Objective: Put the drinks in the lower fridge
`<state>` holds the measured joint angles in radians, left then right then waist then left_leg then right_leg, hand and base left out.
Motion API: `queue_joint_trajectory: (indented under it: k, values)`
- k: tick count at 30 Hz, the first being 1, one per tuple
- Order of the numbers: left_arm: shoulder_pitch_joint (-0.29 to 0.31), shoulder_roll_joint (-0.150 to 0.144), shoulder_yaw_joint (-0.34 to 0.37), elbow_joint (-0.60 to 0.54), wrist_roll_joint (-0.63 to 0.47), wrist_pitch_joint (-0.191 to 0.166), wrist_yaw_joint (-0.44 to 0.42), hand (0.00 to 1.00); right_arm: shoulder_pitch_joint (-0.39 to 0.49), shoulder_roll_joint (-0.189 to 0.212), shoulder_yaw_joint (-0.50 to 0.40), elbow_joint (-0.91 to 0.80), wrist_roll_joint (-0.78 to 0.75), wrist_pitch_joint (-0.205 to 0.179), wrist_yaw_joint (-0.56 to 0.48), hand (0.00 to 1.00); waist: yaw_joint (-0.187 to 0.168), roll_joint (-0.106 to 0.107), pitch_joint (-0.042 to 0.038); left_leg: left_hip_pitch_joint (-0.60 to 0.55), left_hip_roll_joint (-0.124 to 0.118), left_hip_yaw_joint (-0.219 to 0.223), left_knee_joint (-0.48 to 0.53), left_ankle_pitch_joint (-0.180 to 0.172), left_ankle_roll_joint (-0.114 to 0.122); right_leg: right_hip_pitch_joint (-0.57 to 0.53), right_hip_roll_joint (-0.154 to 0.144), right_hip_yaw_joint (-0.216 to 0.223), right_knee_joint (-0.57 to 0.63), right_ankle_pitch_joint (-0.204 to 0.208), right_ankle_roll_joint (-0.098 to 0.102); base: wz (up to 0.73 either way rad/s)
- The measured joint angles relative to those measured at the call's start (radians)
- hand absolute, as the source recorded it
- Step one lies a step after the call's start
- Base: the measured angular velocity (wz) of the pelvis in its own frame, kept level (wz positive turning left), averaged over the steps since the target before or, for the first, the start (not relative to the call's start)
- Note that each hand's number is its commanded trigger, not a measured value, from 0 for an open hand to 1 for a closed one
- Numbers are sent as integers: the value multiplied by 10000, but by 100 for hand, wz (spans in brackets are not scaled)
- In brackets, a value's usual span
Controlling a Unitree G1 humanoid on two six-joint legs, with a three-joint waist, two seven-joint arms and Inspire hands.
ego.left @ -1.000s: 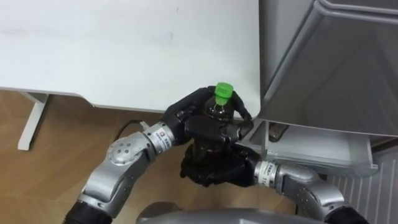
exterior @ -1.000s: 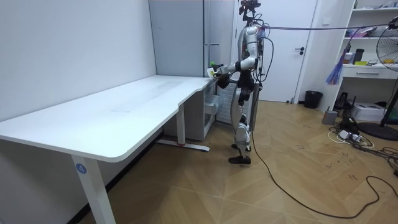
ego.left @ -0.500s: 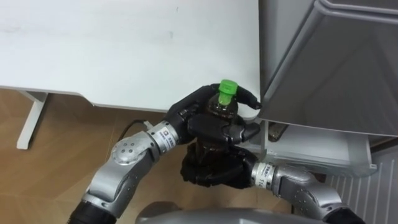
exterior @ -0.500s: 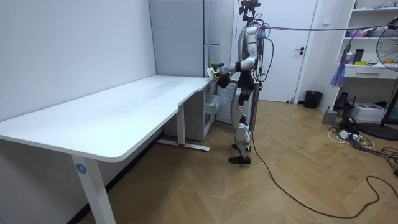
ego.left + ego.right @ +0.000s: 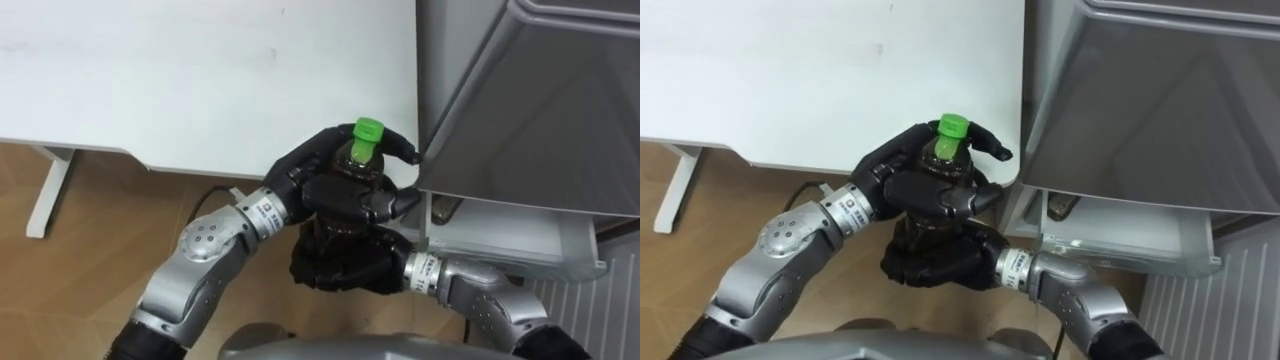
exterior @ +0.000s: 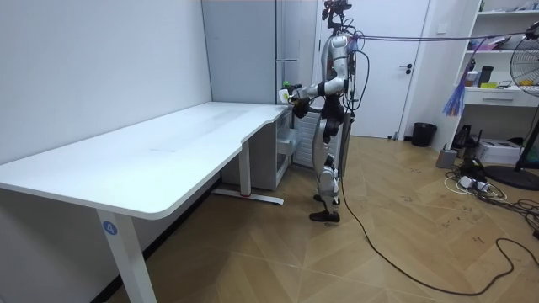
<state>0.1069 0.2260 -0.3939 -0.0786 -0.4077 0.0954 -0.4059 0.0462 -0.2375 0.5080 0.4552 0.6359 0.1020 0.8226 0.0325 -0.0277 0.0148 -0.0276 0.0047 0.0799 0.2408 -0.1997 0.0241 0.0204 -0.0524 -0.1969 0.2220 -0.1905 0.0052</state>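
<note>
The bottle (image 5: 352,168), w/ green cap (image 5: 368,128) and dark drink inside, stands upright in the air, held betw. both hands. The left hand (image 5: 330,190) comes in from the lower left and has its fingers curled round the upper part of the bottle, just under the cap; one finger reaches past the neck on the far side. The right hand (image 5: 340,268) is directly below it, touching it, and is closed round the lower part of the bottle, so the bottom is hidden in the hand.

The bottle is just in front of the near edge of the white desk (image 5: 200,70), at its corner, and just left of the grey fridge (image 5: 540,100). A pale drawer (image 5: 510,240) shows at the lower part of the fridge, near the right forearm.

In the room view the robot stands upright at the far end of the desk, facing the fridge, hands at approx. chest height.
</note>
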Motion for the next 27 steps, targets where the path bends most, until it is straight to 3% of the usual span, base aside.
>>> queue_joint_trajectory:
  k: [7, 8, 13, 27]
  values:
    - [0, 3, 103, -345, 76, 23, 42, 0, 62, 77, -311, -54, -87, -161, 229, 100, 20, 69, -36, 30, 1, 0, 16, 0, 0, 14, 15, 10, 7, 2, -3, 0]
    - [0, 0, 144, -447, 75, 65, 42, 100, 70, 98, -391, -71, -87, -176, 301, 100, 21, 99, -53, 30, 2, -1, 21, 0, 0, 20, 17, -2, 10, 3, -4, 0]
    - [2, -1, 365, -969, 75, 82, 42, 100, 150, 207, -633, -455, -71, -265, 388, 100, 33, 196, -83, 64, 7, -3, 25, 0, 0, 50, 14, 14, 8, 3, -5, 0]
    - [2, -9, 557, -1314, 58, 83, 42, 100, 221, 438, -935, -668, -67, -250, 612, 100, 32, 212, -44, 189, 6, -7, -30, -2, -1, 156, 6, -3, -8, 2, -4, 0]
